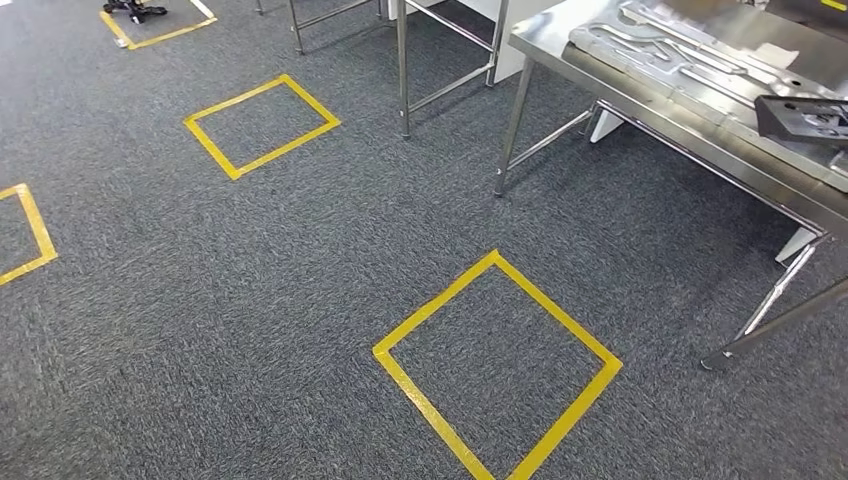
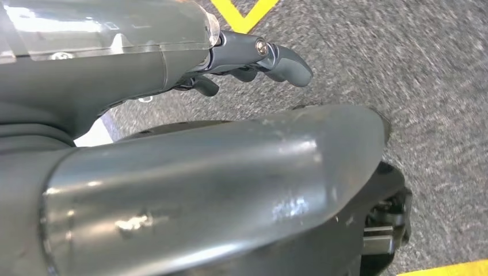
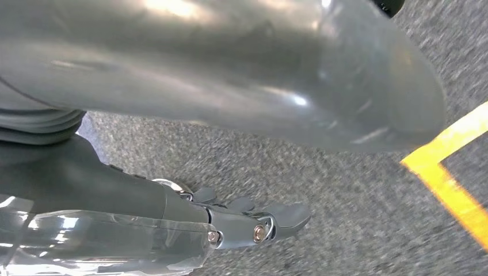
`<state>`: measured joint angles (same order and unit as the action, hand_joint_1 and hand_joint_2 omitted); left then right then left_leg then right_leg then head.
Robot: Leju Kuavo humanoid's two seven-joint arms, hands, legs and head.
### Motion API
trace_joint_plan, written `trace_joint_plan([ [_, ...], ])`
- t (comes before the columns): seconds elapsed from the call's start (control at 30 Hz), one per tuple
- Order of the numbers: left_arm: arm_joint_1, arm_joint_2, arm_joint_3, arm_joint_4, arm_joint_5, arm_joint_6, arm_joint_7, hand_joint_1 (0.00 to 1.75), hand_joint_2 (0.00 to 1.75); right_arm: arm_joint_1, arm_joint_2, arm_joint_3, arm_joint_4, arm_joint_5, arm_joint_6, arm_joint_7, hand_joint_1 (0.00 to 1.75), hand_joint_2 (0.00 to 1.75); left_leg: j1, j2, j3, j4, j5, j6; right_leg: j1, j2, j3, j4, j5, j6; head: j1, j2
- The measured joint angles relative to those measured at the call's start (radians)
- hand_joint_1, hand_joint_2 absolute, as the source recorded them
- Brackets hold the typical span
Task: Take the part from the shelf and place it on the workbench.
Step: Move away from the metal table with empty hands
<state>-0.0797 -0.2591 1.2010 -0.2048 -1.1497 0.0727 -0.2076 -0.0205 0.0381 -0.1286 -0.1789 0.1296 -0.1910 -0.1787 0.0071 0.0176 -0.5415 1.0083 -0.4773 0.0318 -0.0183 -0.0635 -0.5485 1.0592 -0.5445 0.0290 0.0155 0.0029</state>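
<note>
Dark part (image 1: pixel 805 117) on steel workbench (image 1: pixel 700 120), both hands' fingers (image 2: pixel 270 57) (image 3: pixel 253 221) loosely extended, holding nothing, over carpet.

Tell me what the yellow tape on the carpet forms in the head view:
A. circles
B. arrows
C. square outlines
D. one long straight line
C: the nearest tape outline is a closed four-sided square on the grey carpet, and another square lies farther off, left of the steel table.

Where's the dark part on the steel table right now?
In the head view the dark part lies at the far right on the steel table, near its front edge, beside the silver parts.
</note>
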Motion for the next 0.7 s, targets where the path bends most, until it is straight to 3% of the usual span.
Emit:
trace_joint_plan([
  [0.07, -0.002, -0.002, 0.001, 0.0, 0.004, -0.003, -0.002, 0.0, 0.0, 0.002, -0.001, 0.0, 0.0, 0.001, 0.002, 0.001, 0.0, 0.0, 0.0, -0.016, -0.003, -0.003, 0.006, 0.009, -0.002, 0.045, -0.055, 0.117, -0.07, 0.004, 0.004, 0.0],
  [0.1, -0.002, -0.003, 0.002, 0.0, 0.006, -0.005, -0.003, 0.0, 0.0, 0.003, -0.001, 0.0, 0.0, 0.001, 0.003, 0.001, 0.0, 0.0, -0.001, -0.025, -0.006, -0.003, 0.008, 0.01, -0.002, 0.054, -0.086, 0.181, -0.096, 0.005, 0.005, 0.0],
  [0.13, -0.002, -0.003, 0.003, 0.0, 0.007, -0.008, -0.003, 0.0, 0.0, 0.004, -0.001, 0.0, 0.0, 0.002, 0.003, 0.002, 0.0, 0.0, -0.002, -0.035, -0.007, -0.003, 0.008, 0.011, -0.002, 0.058, -0.108, 0.225, -0.106, 0.005, 0.005, 0.0],
  [0.17, -0.002, -0.003, 0.004, 0.0, 0.009, -0.009, -0.003, 0.0, 0.0, 0.004, -0.001, 0.0, 0.0, 0.002, 0.004, 0.003, 0.0, 0.0, -0.003, -0.046, -0.007, -0.002, 0.009, 0.011, -0.002, 0.059, -0.113, 0.233, -0.094, 0.004, 0.005, 0.0],
  [0.23, -0.002, -0.004, 0.007, 0.0, 0.016, -0.013, -0.003, 0.0, 0.0, 0.005, -0.002, 0.0, 0.0, 0.002, 0.006, 0.006, 0.0, 0.0, -0.003, -0.071, -0.005, 0.002, 0.008, 0.009, -0.003, 0.074, -0.069, 0.133, -0.021, -0.001, 0.005, 0.0],
  [0.27, -0.003, -0.005, 0.009, 0.0, 0.021, -0.015, -0.002, 0.0, 0.0, 0.006, -0.004, 0.0, 0.001, 0.002, 0.007, 0.008, 0.0, 0.0, -0.003, -0.082, -0.006, 0.005, 0.006, 0.006, -0.004, 0.097, -0.037, 0.064, 0.011, -0.006, 0.005, 0.0],
  [0.33, -0.006, -0.007, 0.016, 0.0, 0.03, -0.017, -0.001, 0.0, 0.0, 0.007, -0.007, -0.001, 0.001, 0.003, 0.011, 0.01, 0.0, 0.0, -0.004, -0.102, -0.012, 0.012, 0.005, -0.004, -0.004, 0.135, 0.001, -0.027, 0.04, -0.013, 0.004, 0.0],
  [0.37, -0.007, -0.008, 0.02, 0.0, 0.033, -0.017, 0.0, 0.0, 0.0, 0.006, -0.008, -0.001, 0.001, 0.003, 0.012, 0.01, 0.0, 0.0, -0.002, -0.11, -0.016, 0.013, 0.007, -0.011, -0.002, 0.141, 0.004, -0.037, 0.037, -0.017, 0.004, 0.0],
  [0.43, -0.007, -0.009, 0.025, 0.0, 0.036, -0.017, 0.001, 0.0, 0.0, 0.003, -0.007, -0.001, 0.001, 0.004, 0.015, 0.01, 0.0, 0.0, 0.001, -0.121, -0.022, 0.013, 0.009, -0.025, -0.002, 0.12, 0.007, -0.044, 0.041, -0.025, 0.004, 0.0],
  [0.5, -0.008, -0.009, 0.029, 0.0, 0.038, -0.018, 0.002, 0.0, 0.0, 0.004, -0.006, -0.001, 0.001, 0.003, 0.016, 0.011, 0.0, 0.0, 0.0, -0.091, -0.041, 0.049, -0.015, -0.035, -0.005, 0.095, 0.014, -0.055, 0.045, -0.038, 0.0, 0.0],
  [0.57, -0.011, -0.009, 0.035, 0.0, 0.045, -0.022, 0.002, 0.0, 0.0, 0.008, -0.005, -0.001, 0.001, 0.004, 0.017, 0.012, 0.0, 0.0, 0.001, -0.048, -0.092, 0.158, -0.073, -0.042, -0.004, 0.069, 0.018, -0.06, 0.045, -0.048, -0.004, 0.0],
  [0.63, -0.011, -0.009, 0.043, 0.0, 0.052, -0.028, 0.002, 0.0, 0.0, 0.01, -0.006, -0.001, 0.001, 0.005, 0.018, 0.014, 0.0, 0.0, 0.005, -0.033, -0.148, 0.274, -0.115, -0.047, -0.001, 0.042, 0.019, -0.06, 0.042, -0.052, -0.005, 0.0],
  [0.67, -0.011, -0.009, 0.047, 0.0, 0.054, -0.029, 0.001, 0.0, 0.0, 0.01, -0.006, -0.001, 0.001, 0.006, 0.019, 0.014, 0.0, 0.0, 0.007, -0.029, -0.156, 0.291, -0.111, -0.049, -0.001, 0.03, 0.02, -0.059, 0.041, -0.051, -0.005, 0.0],
  [0.7, -0.01, -0.009, 0.049, 0.0, 0.055, -0.03, 0.001, 0.0, 0.0, 0.009, -0.005, -0.001, 0.001, 0.006, 0.019, 0.015, 0.0, 0.0, 0.008, -0.024, -0.142, 0.265, -0.088, -0.049, -0.001, 0.019, 0.022, -0.058, 0.039, -0.049, -0.005, 0.0],
])
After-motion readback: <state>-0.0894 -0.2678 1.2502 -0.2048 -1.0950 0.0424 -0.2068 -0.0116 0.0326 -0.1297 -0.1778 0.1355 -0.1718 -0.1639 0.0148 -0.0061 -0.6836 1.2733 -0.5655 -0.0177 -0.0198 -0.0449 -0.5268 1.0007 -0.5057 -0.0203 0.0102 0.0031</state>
